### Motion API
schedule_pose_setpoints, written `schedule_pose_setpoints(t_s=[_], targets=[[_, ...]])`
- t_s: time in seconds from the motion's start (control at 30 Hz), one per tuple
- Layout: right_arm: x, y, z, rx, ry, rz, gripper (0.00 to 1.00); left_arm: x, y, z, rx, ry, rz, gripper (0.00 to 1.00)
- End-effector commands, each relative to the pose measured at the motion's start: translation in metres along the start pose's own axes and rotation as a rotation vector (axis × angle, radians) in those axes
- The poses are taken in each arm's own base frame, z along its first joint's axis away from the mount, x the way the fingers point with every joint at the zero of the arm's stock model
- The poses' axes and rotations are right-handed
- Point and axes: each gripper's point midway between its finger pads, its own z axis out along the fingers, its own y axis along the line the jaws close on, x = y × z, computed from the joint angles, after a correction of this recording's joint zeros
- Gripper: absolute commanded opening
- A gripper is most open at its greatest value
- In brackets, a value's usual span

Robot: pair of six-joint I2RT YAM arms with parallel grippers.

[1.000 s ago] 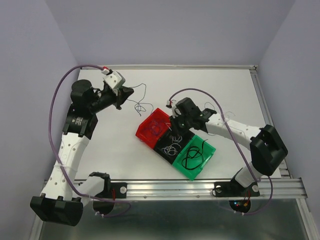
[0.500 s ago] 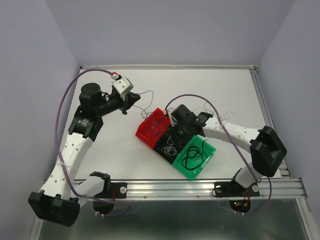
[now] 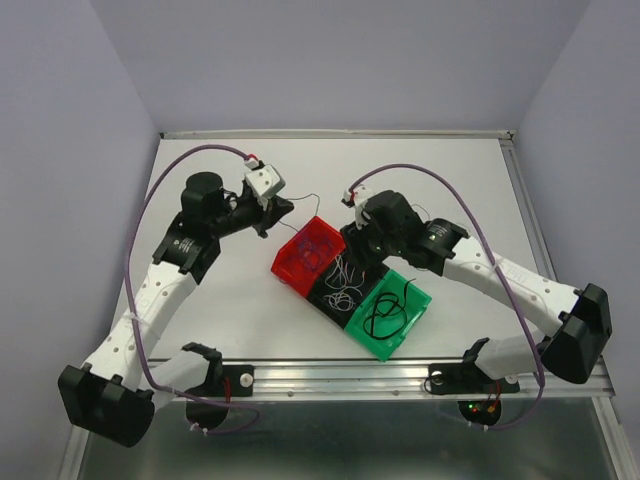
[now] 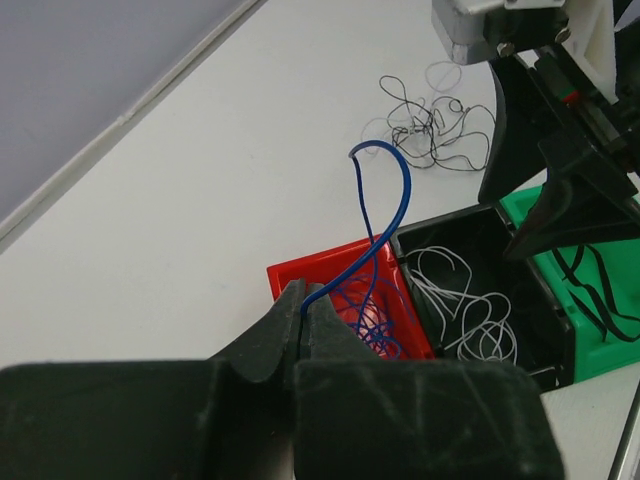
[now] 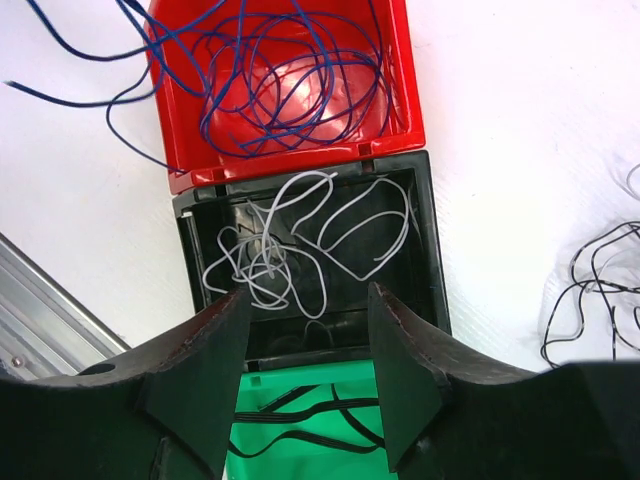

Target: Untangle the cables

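Risk, left: blue wire (image 4: 385, 215) springing back over the rim of the red bin (image 4: 300, 278) on release, because the loop stands tall and stiff above it, with the loose end likely to trail onto the table (image 3: 440, 180).
Risk, right: parted fingers catching a white loop on lifting away and dragging it out.
Left gripper (image 4: 305, 310): pinched shut on the blue wire, high up and to the back left of the red bin.
Right gripper (image 5: 305, 295): jaws apart, nothing held, hovering over the black bin (image 5: 190, 215).
Sorted cables: blue coils in the red bin, white wires (image 5: 300, 240) in the black bin, black cable (image 3: 388, 310) in the green bin (image 5: 300, 385).
Unsorted: small tangle (image 4: 430, 125) of black and white wire on the table, far right of the bins.
Look: thread-thin, springy, curling loops.
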Motion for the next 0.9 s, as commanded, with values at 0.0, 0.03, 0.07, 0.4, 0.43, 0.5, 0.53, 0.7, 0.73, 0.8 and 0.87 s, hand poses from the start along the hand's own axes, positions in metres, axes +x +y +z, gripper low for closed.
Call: schedule_pose_setpoints(t_s=[0.0, 0.03, 0.07, 0.4, 0.43, 0.5, 0.53, 0.7, 0.73, 0.8, 0.87], targets=[[-0.037, 0.001, -0.012, 0.016, -0.121, 0.019, 0.56, 0.011, 0.005, 0.014, -0.01, 0.007, 0.037, 0.0], [-0.043, 0.0, -0.015, 0.018, -0.138, 0.019, 0.56, 0.018, 0.006, 0.018, -0.013, 0.021, 0.034, 0.0], [-0.047, 0.0, -0.016, 0.02, -0.151, 0.021, 0.55, 0.022, 0.008, 0.02, -0.021, 0.029, 0.033, 0.0], [-0.081, 0.005, -0.027, 0.004, -0.266, 0.039, 0.55, 0.148, 0.032, 0.087, -0.033, 0.304, -0.012, 0.0], [-0.083, 0.005, -0.025, 0.007, -0.275, 0.043, 0.55, 0.163, 0.03, 0.093, -0.017, 0.339, -0.025, 0.0], [-0.089, 0.001, -0.025, 0.031, -0.293, 0.053, 0.54, 0.172, 0.022, 0.096, 0.022, 0.358, -0.028, 0.0], [-0.091, -0.001, -0.024, 0.048, -0.302, 0.064, 0.53, 0.175, 0.02, 0.096, 0.026, 0.364, -0.023, 0.0], [-0.111, -0.027, -0.03, 0.191, -0.393, 0.117, 0.49, 0.194, 0.004, 0.089, 0.031, 0.406, 0.007, 0.0], [-0.113, -0.031, -0.032, 0.216, -0.407, 0.122, 0.48, 0.198, 0.001, 0.085, 0.033, 0.413, 0.009, 0.0], [-0.115, -0.041, -0.032, 0.268, -0.434, 0.128, 0.48, 0.191, 0.001, 0.08, 0.013, 0.386, 0.029, 0.0], [-0.116, -0.047, -0.031, 0.306, -0.451, 0.137, 0.48, 0.183, 0.0, 0.077, 0.007, 0.364, 0.04, 0.0]])
